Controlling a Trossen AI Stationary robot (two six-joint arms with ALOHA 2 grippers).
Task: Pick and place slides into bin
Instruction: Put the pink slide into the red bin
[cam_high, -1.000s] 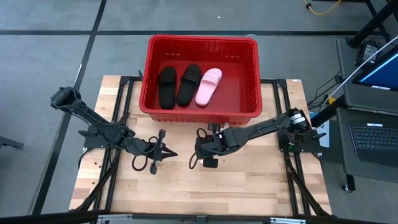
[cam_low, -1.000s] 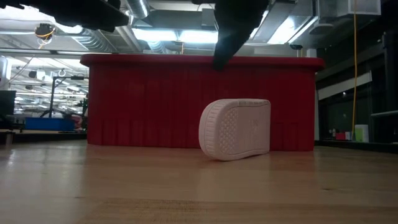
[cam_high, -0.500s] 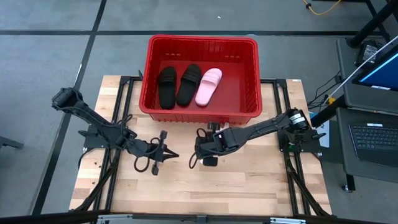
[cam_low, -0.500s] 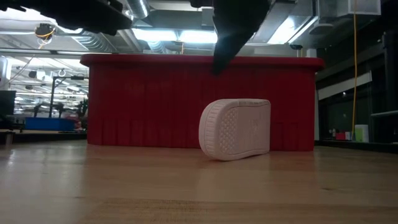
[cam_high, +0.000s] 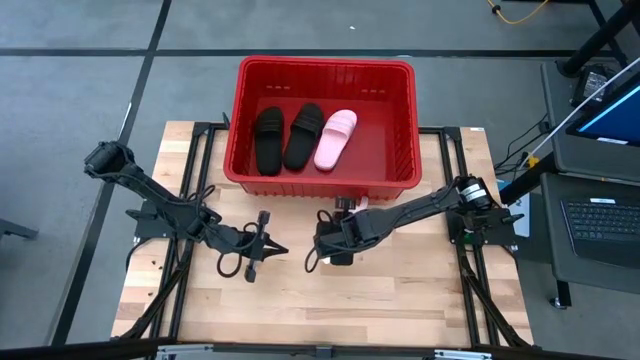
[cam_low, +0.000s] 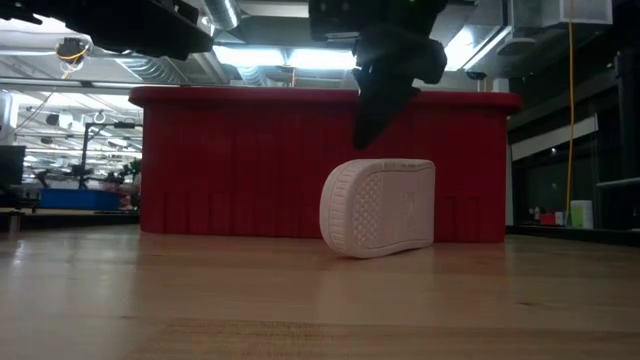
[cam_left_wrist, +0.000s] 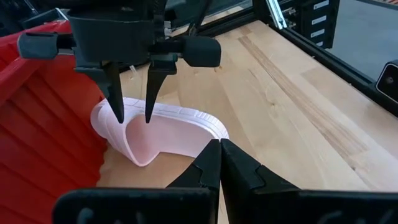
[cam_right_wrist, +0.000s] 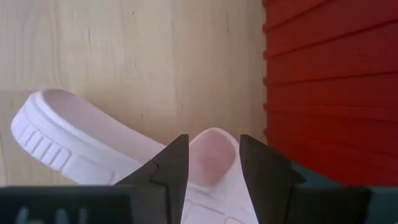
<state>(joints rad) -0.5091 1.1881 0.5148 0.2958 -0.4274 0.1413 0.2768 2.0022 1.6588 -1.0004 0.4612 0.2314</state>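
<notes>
One pale pink slide (cam_low: 378, 208) stands on its long side edge on the table, just in front of the red bin (cam_low: 230, 160), its sole facing the near edge. My right gripper (cam_left_wrist: 132, 115) hangs open just above it, pointing steeply down. Its two fingers stand over either side of the slide's strap (cam_right_wrist: 211, 152) without touching, and a gap shows in the low view. Two black slides (cam_high: 285, 138) and another pink slide (cam_high: 336, 138) lie side by side in the bin. My left gripper (cam_high: 275, 247) is shut and empty, hovering to the left of the standing slide.
The bin's near wall (cam_high: 320, 185) stands close behind the pink slide and my right gripper. Bare wooden table (cam_high: 400, 290) stretches toward the near edge. The right part of the bin floor (cam_high: 385, 140) is bare. Beyond the right edge is a stand with a laptop (cam_high: 600, 215).
My right gripper has come down toward the standing pink slide, its fingertips now just above the slide's upper edge. The slide has stayed where it was.
</notes>
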